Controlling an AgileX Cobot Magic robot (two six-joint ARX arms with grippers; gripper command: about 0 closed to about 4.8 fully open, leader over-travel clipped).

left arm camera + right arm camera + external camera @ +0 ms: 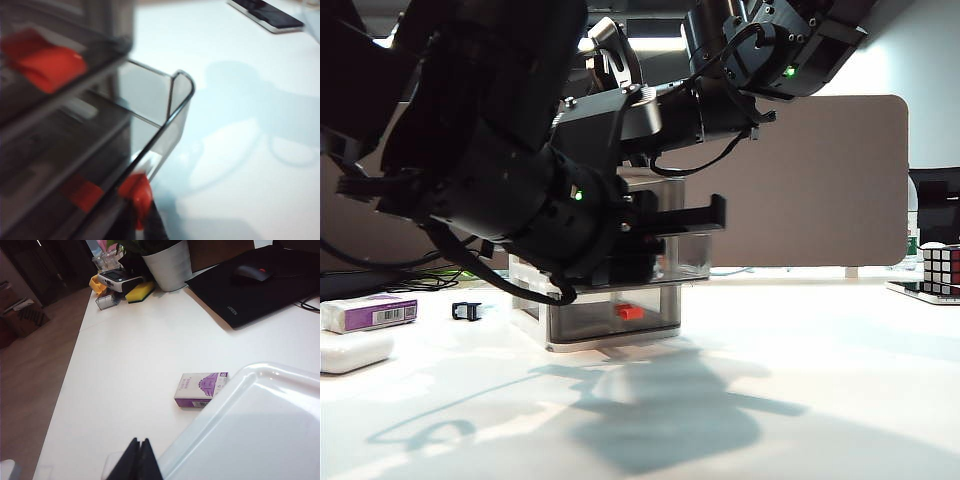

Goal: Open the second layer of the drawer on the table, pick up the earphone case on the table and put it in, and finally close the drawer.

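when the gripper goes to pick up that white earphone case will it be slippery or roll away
The earphone case looks smooth and rounded, so it may slip between gripper fingers. It lies flat on the table, so rolling seems unlikely. It is probably light.

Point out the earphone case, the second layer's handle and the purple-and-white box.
earphone case (355,351): exterior view, its glossy top.
second layer's handle (137,194): left wrist view, its red front.
purple-and-white box (200,389): right wrist view, its printed top face.

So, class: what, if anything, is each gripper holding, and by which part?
The left gripper is shut on the second layer, by its red-orange handle. The right gripper is shut, holding nothing.
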